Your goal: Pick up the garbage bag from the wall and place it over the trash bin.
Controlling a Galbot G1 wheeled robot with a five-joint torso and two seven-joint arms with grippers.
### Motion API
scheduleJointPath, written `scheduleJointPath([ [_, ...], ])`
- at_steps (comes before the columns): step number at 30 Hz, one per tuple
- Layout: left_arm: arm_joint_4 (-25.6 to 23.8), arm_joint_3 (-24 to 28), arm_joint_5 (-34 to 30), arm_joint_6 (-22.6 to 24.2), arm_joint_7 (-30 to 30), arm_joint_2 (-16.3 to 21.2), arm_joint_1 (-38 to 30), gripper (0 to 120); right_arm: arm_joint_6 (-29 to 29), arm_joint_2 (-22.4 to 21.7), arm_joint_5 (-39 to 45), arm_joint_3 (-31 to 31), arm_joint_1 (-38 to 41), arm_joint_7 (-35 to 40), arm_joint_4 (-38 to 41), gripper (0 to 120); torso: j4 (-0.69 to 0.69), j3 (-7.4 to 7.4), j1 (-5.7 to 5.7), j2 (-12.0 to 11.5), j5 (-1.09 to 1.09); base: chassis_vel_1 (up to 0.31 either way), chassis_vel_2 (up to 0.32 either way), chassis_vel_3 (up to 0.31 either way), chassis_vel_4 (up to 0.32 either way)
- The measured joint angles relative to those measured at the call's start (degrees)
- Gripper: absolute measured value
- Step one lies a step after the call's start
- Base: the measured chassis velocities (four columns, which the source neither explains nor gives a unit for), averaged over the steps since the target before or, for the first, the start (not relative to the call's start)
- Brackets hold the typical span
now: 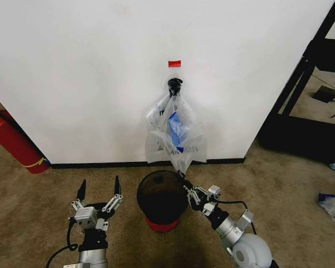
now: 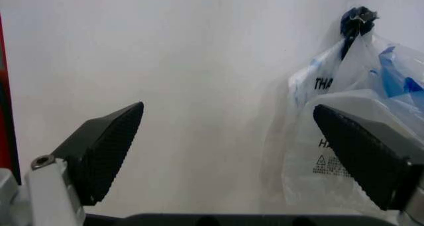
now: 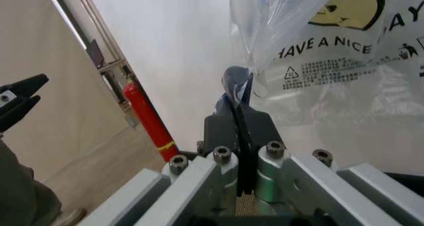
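Wall (image 1: 89, 72) hook holds garbage bag (image 1: 176, 134) — trash bin (image 1: 162, 198) unlined.

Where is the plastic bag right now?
The garbage bag hangs from the black hook mid-wall, just above the trash bin; the right gripper pinches its bottom corner.

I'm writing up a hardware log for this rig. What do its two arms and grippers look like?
Both grippers have silver metal bodies with black fingers. The left gripper has two pointed fingers with textured black pads, a black wrist and a black cable looping beside it. The right gripper has silver linkage bars with visible bolts, a silver wrist, a white rounded joint and a black cable.
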Motion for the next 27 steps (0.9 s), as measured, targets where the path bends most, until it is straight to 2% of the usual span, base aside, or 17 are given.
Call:
scheduleJointPath([
  [19, 1.1, 0.2, -0.4, 0.4, 0.0, 0.2, -0.8, 100, 2.9, 0.3, -6.1, 0.3, -0.1, -3.0, -3.3, 0, 0.0, 0.0, 0.0, 0.0, 0.0, 0.0, 0.0, 0.0, 0.0],
  [27, 1.0, 0.5, -0.6, 0.9, 0.0, 0.7, -1.1, 100, 2.3, 0.3, -3.8, -0.2, 1.0, -1.3, -1.9, 0, 0.0, 0.0, 0.0, 0.0, 0.0, 0.0, 0.0, 0.0, 0.0],
])
